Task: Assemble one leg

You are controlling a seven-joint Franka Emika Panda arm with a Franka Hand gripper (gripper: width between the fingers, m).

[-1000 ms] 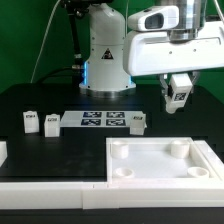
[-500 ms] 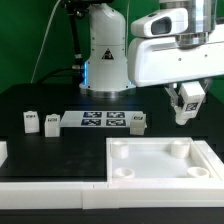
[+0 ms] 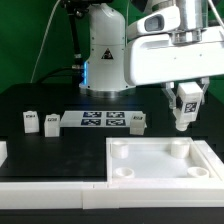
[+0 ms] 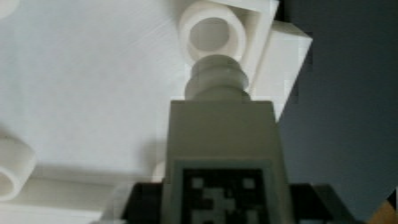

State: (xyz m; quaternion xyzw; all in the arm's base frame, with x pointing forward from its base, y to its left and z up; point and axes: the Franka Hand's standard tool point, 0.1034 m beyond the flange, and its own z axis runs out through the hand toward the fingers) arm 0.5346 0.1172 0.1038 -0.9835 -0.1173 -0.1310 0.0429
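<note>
My gripper (image 3: 186,98) is shut on a white leg (image 3: 184,110) with a black-and-white tag and holds it upright in the air over the far right corner of the large white tray (image 3: 125,172). In the wrist view the leg (image 4: 222,125) runs out from between the dark fingers (image 4: 148,203), with its tag near the jaws. Its pegged tip points at a round corner socket (image 4: 217,35) of the tray (image 4: 89,90), still apart from it. Three more legs stand on the table: two at the exterior view's left (image 3: 30,121) (image 3: 51,123) and one (image 3: 138,121) beside the marker board.
The marker board (image 3: 100,121) lies flat on the black table behind the tray. The robot's white base (image 3: 103,55) stands at the back. A white block (image 3: 2,152) shows at the exterior view's left edge.
The gripper with the leg moved toward the exterior view's right and down, and is still moving over the tray's far right corner.
</note>
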